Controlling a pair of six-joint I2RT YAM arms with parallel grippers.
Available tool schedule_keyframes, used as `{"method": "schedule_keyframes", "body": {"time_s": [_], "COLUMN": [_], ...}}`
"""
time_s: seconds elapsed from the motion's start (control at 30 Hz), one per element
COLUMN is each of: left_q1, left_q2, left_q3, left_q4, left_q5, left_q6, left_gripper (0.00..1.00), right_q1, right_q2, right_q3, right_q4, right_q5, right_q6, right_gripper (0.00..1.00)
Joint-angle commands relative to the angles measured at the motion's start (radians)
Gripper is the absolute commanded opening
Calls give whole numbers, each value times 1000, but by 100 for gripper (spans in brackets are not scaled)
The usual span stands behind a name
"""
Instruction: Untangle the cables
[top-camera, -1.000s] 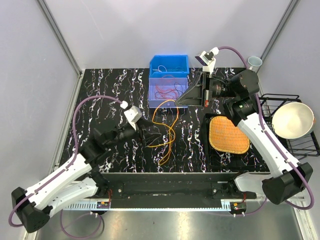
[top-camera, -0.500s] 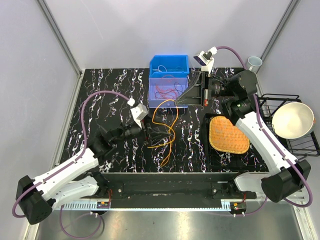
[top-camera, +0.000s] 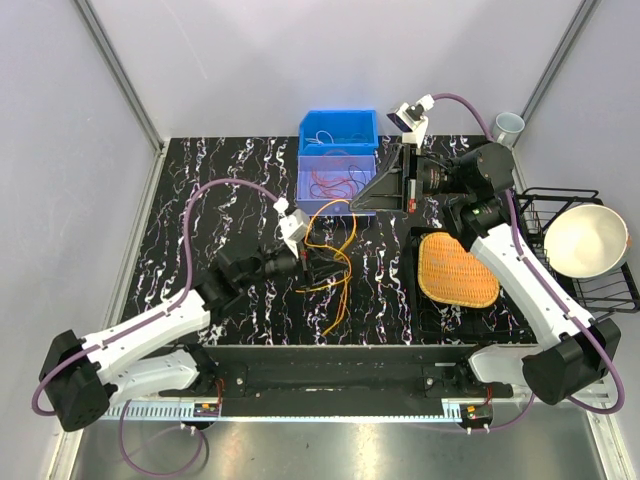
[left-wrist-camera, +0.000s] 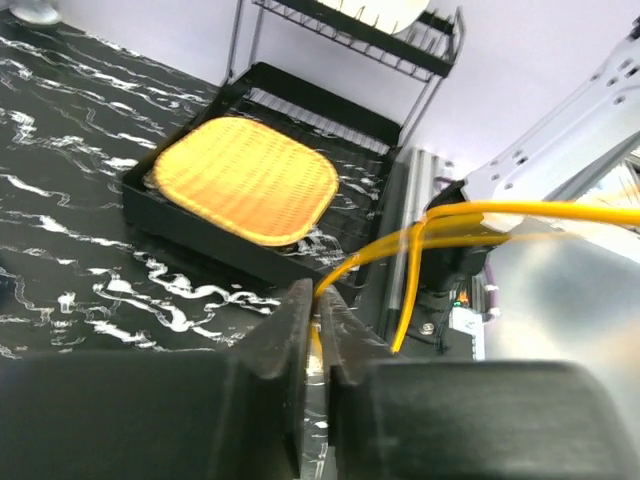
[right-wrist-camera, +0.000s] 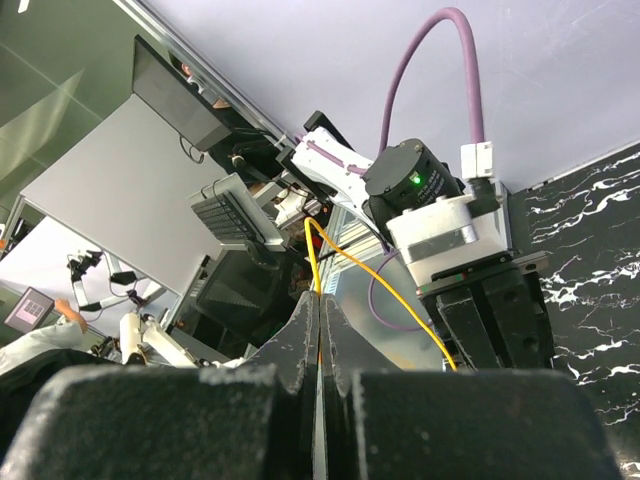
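Yellow and orange cables (top-camera: 337, 250) hang in loops from my right gripper (top-camera: 352, 206) down to the black marbled table. The right gripper is raised beside the clear bin (top-camera: 303, 185) and shut on a yellow cable (right-wrist-camera: 372, 272); its jaws (right-wrist-camera: 318, 300) are pressed together. My left gripper (top-camera: 320, 272) is well above the table at the loops, and its jaws (left-wrist-camera: 318, 302) have closed on a yellow cable (left-wrist-camera: 480, 212) that arcs away to the right. Red cables (top-camera: 335, 183) lie coiled in the clear bin. Thin pale wires (top-camera: 325, 135) lie in the blue bin (top-camera: 370, 122).
A woven yellow basket (top-camera: 458, 268) lies on a black tray right of the cables. Further right is a black wire dish rack (top-camera: 540, 205) with a white bowl (top-camera: 585, 240). A pale cup (top-camera: 509, 125) stands at the back right corner.
My left arm has reached right and forward into the cable loops, and its jaws have closed on a yellow cable. The right arm has stayed still, shut on its cable.
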Motion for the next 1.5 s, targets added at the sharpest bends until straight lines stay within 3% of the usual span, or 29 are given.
{"method": "schedule_keyframes", "body": {"time_s": [0.0, 0.1, 0.23, 0.27, 0.33, 0.37, 0.4, 0.43, 0.5, 0.53, 0.57, 0.63, 0.8, 1.0, 1.23, 1.33, 1.47], "left_q1": [-16, -18, -17, -18, -18, -18, -17, -13, 6, 10, 13, 36, 97, 126, 171, 195, 229], "left_q2": [3, -17, -26, -23, -3, 5, 31, 49, 130, 161, 195, 302, 530, 643, 779, 809, 789], "left_q3": [69, 93, 208, 234, 322, 348, 376, 449, 546, 652, 711, 887, 1257, 1409, 1687, 1724, 1657], "left_q4": [71, 4, -199, -248, -395, -436, -508, -551, -684, -729, -771, -890, -1150, -1063, -1015, -949, -763], "left_q5": [12, -56, -274, -331, -484, -545, -607, -721, -785, -851, -886, -969, -945, -955, -963, -945, -879], "left_q6": [-1, -14, 15, 23, 67, 83, 95, 107, 146, 163, 192, 204, 267, 298, 336, 336, 341], "left_gripper": [0, 0, 0, 0, 0, 0, 0, 0, 0, 0, 0, 0, 0, 0, 0, 0, 0], "right_q1": [1, -3, -32, -42, -68, -96, -104, -108, -108, -108, -107, -108, -110, -108, -108, -108, -108], "right_q2": [-24, -34, -50, -60, -80, -105, -117, -126, -143, -146, -149, -153, -186, -243, -304, -334, -364], "right_q3": [-12, -26, -32, -23, -8, 21, 44, 73, 149, 161, 172, 163, 54, -109, -273, -351, -461], "right_q4": [52, 44, -41, -86, -280, -366, -567, -700, -976, -1041, -1095, -1181, -1201, -1103, -987, -958, -902], "right_q5": [-7, -3, 34, 48, 127, 173, 233, 382, 570, 761, 842, 988, 1057, 1051, 996, 1020, 1018], "right_q6": [7, 1, -52, -109, -190, -302, -371, -443, -606, -629, -655, -663, -645, -603, -557, -564, -553], "right_gripper": [0, 0, 0, 13, 27, 40, 66, 73, 87, 89, 91, 93, 93, 93, 89, 89, 88]}}
